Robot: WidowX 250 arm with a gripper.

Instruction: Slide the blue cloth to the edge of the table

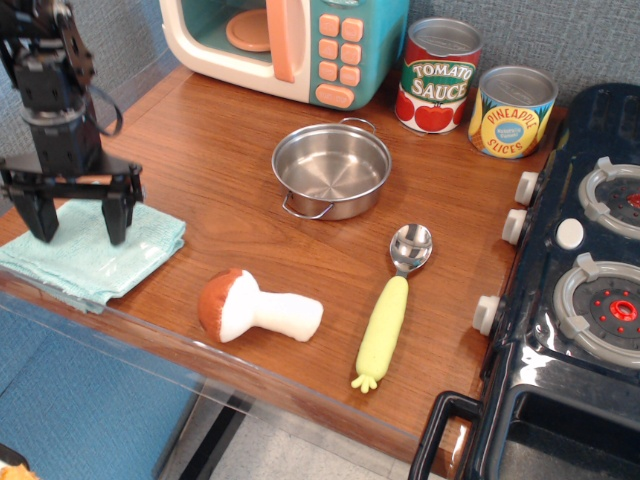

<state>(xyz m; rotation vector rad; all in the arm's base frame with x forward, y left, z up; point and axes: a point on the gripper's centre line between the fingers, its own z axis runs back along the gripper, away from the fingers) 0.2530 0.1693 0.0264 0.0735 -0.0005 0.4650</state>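
Black claw (78,218) is hanging over the blue cloth (95,255) at the left front of the wood surface (230,215), fingers spread wide apart and gripping nothing. Both fingertips (115,228) are pointing down onto the cloth; whether they are actually pressing it or sitting just above, can't tell. Cloth is lying flat, its near-left border reaching the clear plastic rim (150,335) along the front edge of the surface, some of it showing through the plastic.

Steel pot (331,170) is sitting mid-surface, empty, well apart from the cloth. Toy mushroom (255,308) is lying on its side near the front edge, brown cap facing left, just right of the cloth but not touching. Spoon with yellow corn-shaped handle (391,305) is lying right of the mushroom, bowl pointing toward the back. Toy microwave (285,42) is standing at the back, door closed. Tomato sauce can (437,76) and pineapple slices can (511,112) are standing upright side by side at the back right. Black toy stove (580,290) is filling the right side, with its white knobs facing the surface.
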